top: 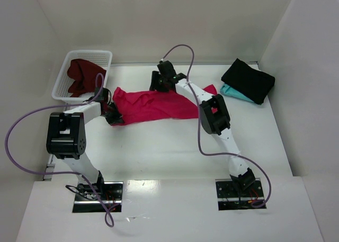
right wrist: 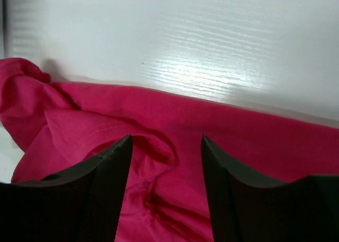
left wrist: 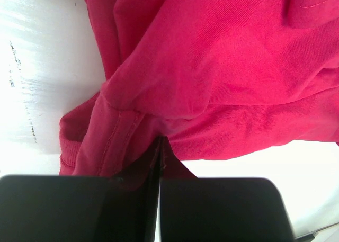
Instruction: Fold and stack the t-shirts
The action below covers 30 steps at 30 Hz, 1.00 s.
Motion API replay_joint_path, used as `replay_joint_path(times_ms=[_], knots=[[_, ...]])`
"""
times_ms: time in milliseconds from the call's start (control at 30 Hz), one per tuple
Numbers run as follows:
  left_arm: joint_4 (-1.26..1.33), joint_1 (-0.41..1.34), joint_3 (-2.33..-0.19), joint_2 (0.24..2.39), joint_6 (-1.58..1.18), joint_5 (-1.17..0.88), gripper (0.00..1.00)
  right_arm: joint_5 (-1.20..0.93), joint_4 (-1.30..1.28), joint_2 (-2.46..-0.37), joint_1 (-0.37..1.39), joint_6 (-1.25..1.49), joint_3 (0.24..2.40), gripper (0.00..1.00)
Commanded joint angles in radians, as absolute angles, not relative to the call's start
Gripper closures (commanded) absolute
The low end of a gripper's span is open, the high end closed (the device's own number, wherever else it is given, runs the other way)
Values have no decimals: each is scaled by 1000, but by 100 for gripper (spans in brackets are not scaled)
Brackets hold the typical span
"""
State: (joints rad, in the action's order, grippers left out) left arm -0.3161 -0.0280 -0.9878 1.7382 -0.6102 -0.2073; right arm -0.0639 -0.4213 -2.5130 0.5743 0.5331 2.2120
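The crimson-pink t-shirt [top: 153, 105] lies crumpled across the table's far middle. My left gripper [top: 113, 116] is shut on the shirt's left edge; in the left wrist view its jaws pinch a fold of pink cloth [left wrist: 159, 146]. My right gripper [top: 161, 83] is open above the shirt's far edge, its fingers astride a wrinkle of pink cloth [right wrist: 164, 157]. The dark maroon t-shirt [top: 82, 75] lies bunched in the white basket [top: 66, 67]. The black t-shirt [top: 249, 80] lies folded on the teal t-shirt [top: 235, 93] at the far right.
White walls enclose the table on the left, back and right. The basket stands at the far left corner. Purple cables loop from both arms. The arm bases sit at the near edge.
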Motion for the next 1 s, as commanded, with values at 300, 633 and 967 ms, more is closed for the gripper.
replay_joint_path(times_ms=[300,633,967], knots=[[-322,-31,-980,1761,-607,-198,100,-227,-345,-2350,627,503,2151,94],[-322,-31,-980,1761,-607,-198,100,-256,-379,-2519,733,503,2187,99],[-322,-31,-980,1761,-607,-198,100,-232,-432,-2661,742,503,2388,95]])
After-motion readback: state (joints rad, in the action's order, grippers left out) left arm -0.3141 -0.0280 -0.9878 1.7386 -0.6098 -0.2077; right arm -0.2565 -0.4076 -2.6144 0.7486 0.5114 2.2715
